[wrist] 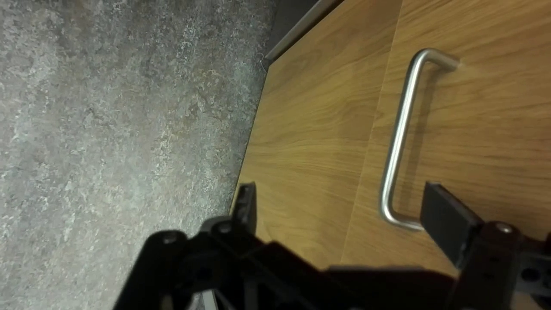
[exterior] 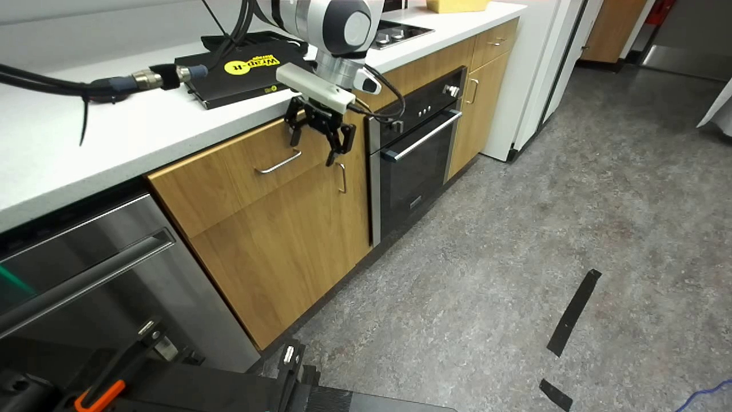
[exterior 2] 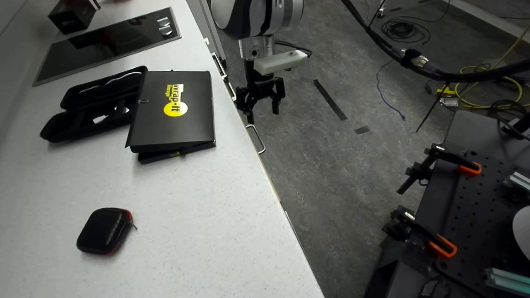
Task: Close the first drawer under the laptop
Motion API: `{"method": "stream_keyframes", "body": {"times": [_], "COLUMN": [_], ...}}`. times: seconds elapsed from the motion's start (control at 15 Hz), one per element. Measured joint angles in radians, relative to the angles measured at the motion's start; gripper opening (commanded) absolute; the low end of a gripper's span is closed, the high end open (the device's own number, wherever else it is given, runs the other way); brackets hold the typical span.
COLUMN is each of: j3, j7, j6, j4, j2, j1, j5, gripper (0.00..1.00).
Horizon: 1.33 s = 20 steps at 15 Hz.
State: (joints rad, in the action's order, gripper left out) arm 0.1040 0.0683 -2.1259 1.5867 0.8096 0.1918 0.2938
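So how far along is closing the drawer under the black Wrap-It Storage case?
Done: the wooden drawer front looks flush with the cabinet door below, only a thin seam showing in the wrist view, so it seems shut. In hand: nothing gripped; the open gripper hangs by the silver bar handle, contact unclear. Left: probably just backing away, perhaps after one checking push.

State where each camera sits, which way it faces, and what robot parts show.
In an exterior view: seemingly above the black bench, facing down at drawer and oven; arm and jaws show.
In an exterior view: high over the counter, facing along it toward the cooktop; arm and jaws show.
Wrist view: behind the parted jaws, facing silver handle and floor; jaws alone show.
Both exterior views share the Wrap-It item.
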Motion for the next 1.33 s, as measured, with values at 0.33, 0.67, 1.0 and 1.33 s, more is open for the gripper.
{"method": "stream_keyframes", "body": {"times": [0.33, 0.67, 1.0, 1.33], "j3": [-0.022, -0.023, -0.005, 0.021], "j7": [-0.005, 0.0, 0.008, 0.02], "j6": [-0.002, -0.002, -0.002, -0.001], "j4": [-0.029, -0.03, -0.055, -0.114], "j2": [0.068, 0.071, 0.095, 0.153], "j1": [-0.003, 0.004, 0.012, 0.008], "j5": [0.001, 0.002, 0.02, 0.02], "gripper": [1.0, 1.0, 1.0, 1.0]}}
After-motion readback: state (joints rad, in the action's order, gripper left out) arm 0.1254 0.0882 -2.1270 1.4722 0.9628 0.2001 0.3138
